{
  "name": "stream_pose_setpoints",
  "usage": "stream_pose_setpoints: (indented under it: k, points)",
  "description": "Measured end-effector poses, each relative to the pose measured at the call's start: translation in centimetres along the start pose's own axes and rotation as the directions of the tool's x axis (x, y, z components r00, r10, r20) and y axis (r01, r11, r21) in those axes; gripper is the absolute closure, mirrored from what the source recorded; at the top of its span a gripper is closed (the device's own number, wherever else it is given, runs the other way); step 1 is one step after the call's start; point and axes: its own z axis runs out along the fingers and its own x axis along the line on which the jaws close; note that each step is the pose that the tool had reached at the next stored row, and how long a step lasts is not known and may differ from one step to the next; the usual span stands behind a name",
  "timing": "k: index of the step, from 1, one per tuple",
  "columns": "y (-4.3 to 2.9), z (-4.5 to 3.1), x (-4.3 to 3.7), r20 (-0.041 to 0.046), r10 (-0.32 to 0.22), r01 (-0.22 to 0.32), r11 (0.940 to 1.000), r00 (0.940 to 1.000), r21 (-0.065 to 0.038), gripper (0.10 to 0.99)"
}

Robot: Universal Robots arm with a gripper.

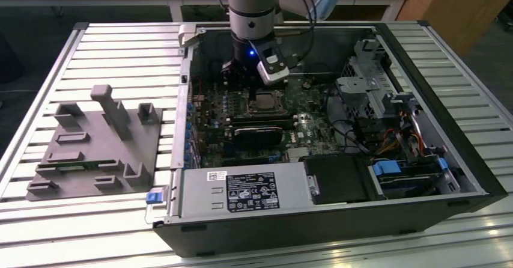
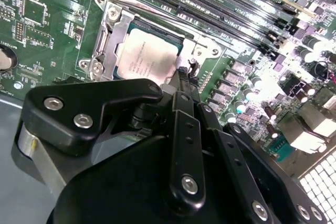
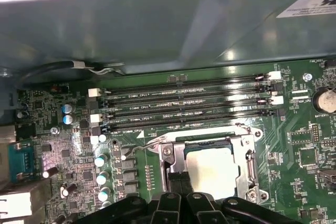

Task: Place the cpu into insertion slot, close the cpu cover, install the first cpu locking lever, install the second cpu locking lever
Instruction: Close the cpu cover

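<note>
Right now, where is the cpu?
In the second wrist view the cpu sits on the green board, framed by the cpu cover, next to the long memory slots, with the gripper at its edge.

motherboard (image 3: pixel 294 145): green, dotted with silver and black parts | chip (image 2: pixel 147 56): dull pale tan-silver face | chip cover (image 2: pixel 113 30): shiny silver | memory slots (image 3: pixel 184 103): black, white end clips | gripper (image 2: pixel 181 77): matte black, silver screw heads | computer case (image 1: pixel 321 232): black | table (image 1: pixel 128 45): pale grey slats | fixture (image 1: pixel 80 160): plain grey
</note>
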Motion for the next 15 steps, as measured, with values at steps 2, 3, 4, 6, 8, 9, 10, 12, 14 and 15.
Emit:
stream_pose_setpoints:
  k: [2, 3, 4, 6, 8, 9, 10, 12, 14, 15]
  points:
    - [0.0, 0.0, -0.03, -0.0001, 0.0, 0.0, 1.0, 1.0, 0.0, 0.98]
    - [0.02, -0.01, -0.14, -0.0002, 0.0, 0.0, 1.0, 1.0, 0.0, 0.98]
    - [0.04, 0.0, -0.3, -0.0002, 0.0, 0.0, 1.0, 1.0, 0.0, 0.98]
    - [0.09, 0.03, -0.72, -0.0001, 0.0, 0.0, 1.0, 1.0, 0.0, 0.98]
    - [0.16, 0.06, -1.25, -0.0002, 0.0, 0.0, 1.0, 1.0, 0.0, 0.98]
    - [0.19, 0.07, -1.54, -0.0003, 0.0, 0.0, 1.0, 1.0, 0.0, 0.98]
    - [0.29, 0.11, -2.3, -0.0005, 0.0, 0.0, 1.0, 1.0, 0.0, 0.98]
    - [0.35, 0.13, -2.76, -0.0005, 0.0, 0.0, 1.0, 1.0, 0.0, 0.98]
    - [0.35, 0.14, -2.86, -0.0005, 0.0, 0.0, 1.0, 1.0, 0.0, 0.98]
    - [0.36, 0.13, -2.86, -0.0005, 0.0, 0.0, 1.0, 1.0, 0.0, 0.98]
